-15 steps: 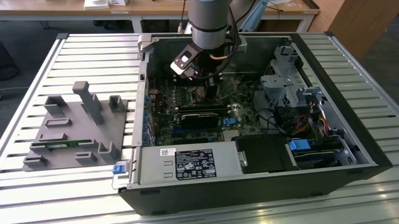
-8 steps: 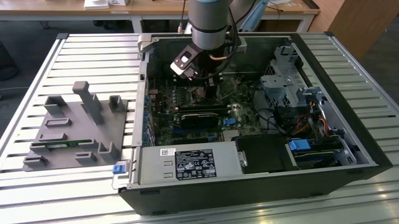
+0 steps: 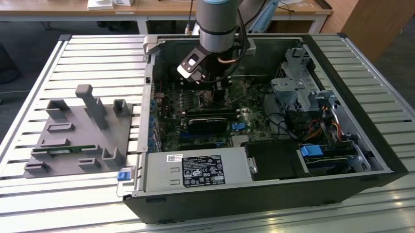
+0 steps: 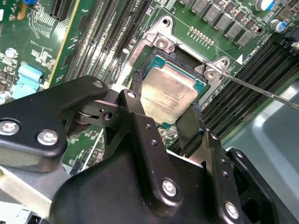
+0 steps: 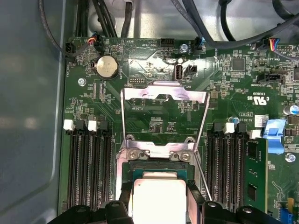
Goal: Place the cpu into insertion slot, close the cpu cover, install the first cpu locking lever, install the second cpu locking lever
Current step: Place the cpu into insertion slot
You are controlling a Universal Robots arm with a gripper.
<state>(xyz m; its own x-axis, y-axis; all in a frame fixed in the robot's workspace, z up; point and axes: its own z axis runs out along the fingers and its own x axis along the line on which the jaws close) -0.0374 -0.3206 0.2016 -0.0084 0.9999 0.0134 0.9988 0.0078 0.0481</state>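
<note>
1. On the exterior view's left, a grey fixture point(image 3: 77, 131) sits on the slatted table point(image 3: 97, 53), well apart from the work.
2. To its right lies the open case point(image 3: 259, 194). The arm point(image 3: 220, 24) reaches down into it, over the green board.
3. In the second wrist view, the gripper point(image 4: 167, 97) pinches the cpu point(image 4: 170, 95). Its fingers point(image 4: 135, 107) press on two opposite edges, and the silvery top faces up between them.
4. The cpu is right at the slot point(image 4: 184, 57), inside its metal rim and square to it, so the slot lies straight beneath the gripper, not off to a side. I cannot tell whether the chip is fully seated or a little above the contacts.
5. In the first wrist view, the cover point(image 5: 163, 93) is swung back on its hinge at one edge of the slot. It leans away from the cpu, and the slot is left open.
6. A thin lever point(image 4: 261, 91) runs out from a corner of the slot, free and unlatched.
</note>
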